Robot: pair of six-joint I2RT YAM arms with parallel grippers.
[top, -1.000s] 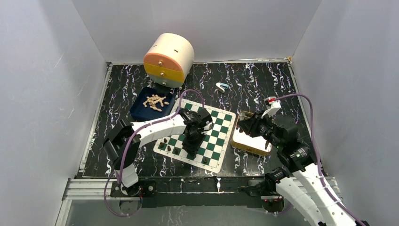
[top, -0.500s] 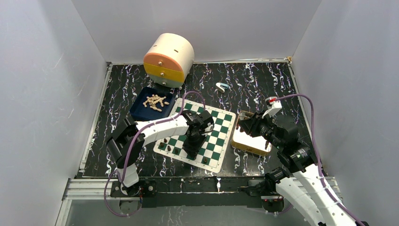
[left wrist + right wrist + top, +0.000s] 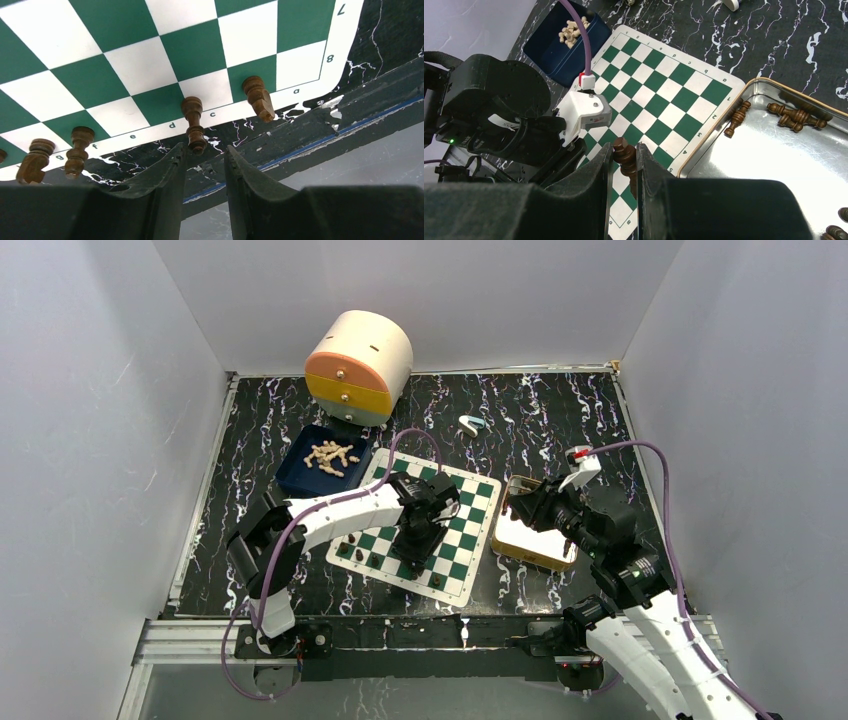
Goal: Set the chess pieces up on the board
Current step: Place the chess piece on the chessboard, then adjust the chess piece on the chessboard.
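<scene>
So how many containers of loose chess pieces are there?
2. A blue tray of pale pieces beyond the board's far left corner; a metal tin of dark pieces right of the board. The drawer unit could hide more.

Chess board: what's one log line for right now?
left gripper: open, by c-file piece on board | right gripper: shut on dark piece

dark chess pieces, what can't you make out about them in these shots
- Left wrist view: one dark piece at the picture's left edge is cut off by the frame.
- Right wrist view: the held piece is hidden below its head by the right hand; tray pieces at the bottom corner are cut off.
- Top view: pieces on the board are too small to identify; the left arm covers some squares.
</scene>
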